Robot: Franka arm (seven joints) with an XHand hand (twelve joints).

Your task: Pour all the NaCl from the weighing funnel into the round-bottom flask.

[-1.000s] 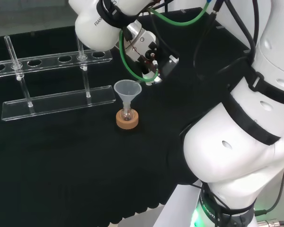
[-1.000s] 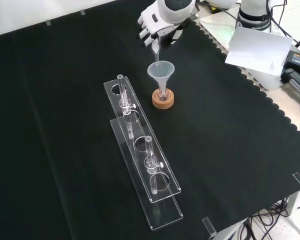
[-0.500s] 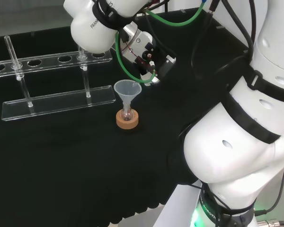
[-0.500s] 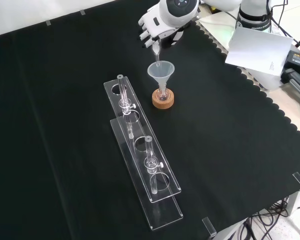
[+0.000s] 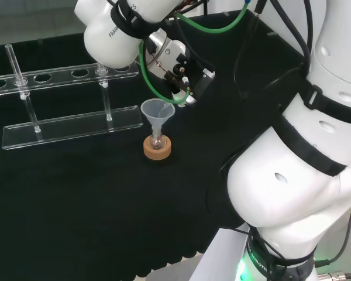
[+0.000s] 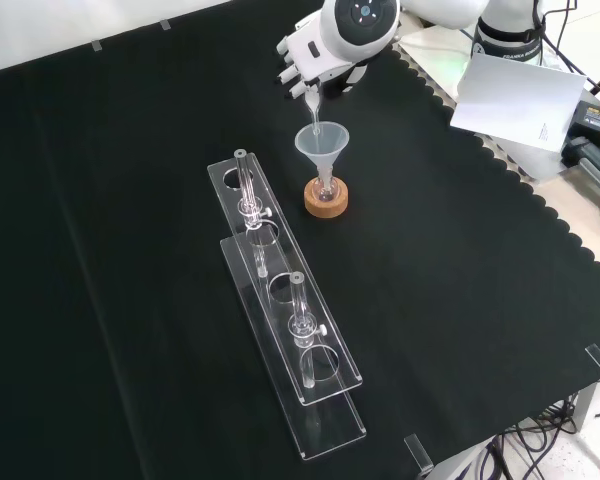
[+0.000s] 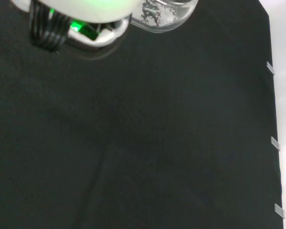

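White grains in weighing funnel (image 7: 166, 13), pinched by hand (image 6: 308, 52) over flask (image 6: 326, 188)

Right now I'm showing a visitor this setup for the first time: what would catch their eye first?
Probably the hand at the front view's top, tilting a clear weighing funnel whose stem points down into a plastic funnel. That funnel sits in a small round-bottom flask on a cork ring. To its left stand two clear racks.

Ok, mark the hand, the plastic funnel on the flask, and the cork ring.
hand (image 6: 302, 52), front view, back of the hand.
plastic funnel (image 6: 323, 143), front view, cone wall below the rim.
cork ring (image 5: 157, 151), head view, front side wall.
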